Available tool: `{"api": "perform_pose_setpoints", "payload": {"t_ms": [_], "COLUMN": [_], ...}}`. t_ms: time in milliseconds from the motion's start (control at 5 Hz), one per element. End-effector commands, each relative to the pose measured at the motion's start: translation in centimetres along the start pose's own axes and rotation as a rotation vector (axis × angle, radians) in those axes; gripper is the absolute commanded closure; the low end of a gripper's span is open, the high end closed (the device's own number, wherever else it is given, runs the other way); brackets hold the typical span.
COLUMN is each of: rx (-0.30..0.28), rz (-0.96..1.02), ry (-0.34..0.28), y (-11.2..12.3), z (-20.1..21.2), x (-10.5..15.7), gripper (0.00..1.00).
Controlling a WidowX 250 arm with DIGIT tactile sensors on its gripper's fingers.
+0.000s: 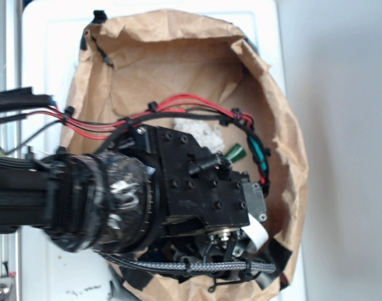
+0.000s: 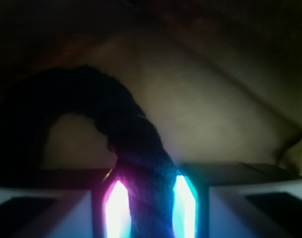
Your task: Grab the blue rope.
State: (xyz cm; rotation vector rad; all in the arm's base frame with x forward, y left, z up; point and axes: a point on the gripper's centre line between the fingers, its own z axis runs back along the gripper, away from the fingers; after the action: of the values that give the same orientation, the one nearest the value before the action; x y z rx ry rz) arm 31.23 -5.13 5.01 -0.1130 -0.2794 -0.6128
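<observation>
In the wrist view the blue rope (image 2: 126,119), thick, dark and twisted, arches up from the left and runs down between my two lit pads. My gripper (image 2: 150,198) is shut on the blue rope, which fills the gap from the pink-lit pad (image 2: 117,206) to the cyan-lit pad (image 2: 184,206). Pale brown paper lies behind the rope. In the exterior view my black arm and wrist (image 1: 197,188) reach down into the bag and cover the jaws and the rope.
A crumpled brown paper bag (image 1: 178,50) walls in the work area on all sides. Inside it lie a dark green piece (image 1: 236,152) and a white crumpled piece (image 1: 197,128). Red and black wires (image 1: 178,103) and a grey braided cable (image 1: 197,266) run along the arm.
</observation>
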Motion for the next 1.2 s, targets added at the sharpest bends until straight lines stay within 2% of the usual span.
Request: {"api": "perform_pose_setpoints", "payload": {"t_ms": [0, 200, 400, 800, 1000], "rx": [0.170, 0.234, 0.233, 0.344, 0.303], "rz": [0.323, 0.454, 0.484, 0.434, 0.392], "ry": [-0.027, 0.004, 0.088, 0.009, -0.006], "y": [3.8, 4.3, 3.8, 1.5, 1.9], "z": [10.3, 13.3, 15.1, 17.6, 18.0], "x": [0.3, -0.3, -0.8, -4.1, -4.6], "gripper": [1.00, 1.00, 1.00, 1.00, 1.00]}}
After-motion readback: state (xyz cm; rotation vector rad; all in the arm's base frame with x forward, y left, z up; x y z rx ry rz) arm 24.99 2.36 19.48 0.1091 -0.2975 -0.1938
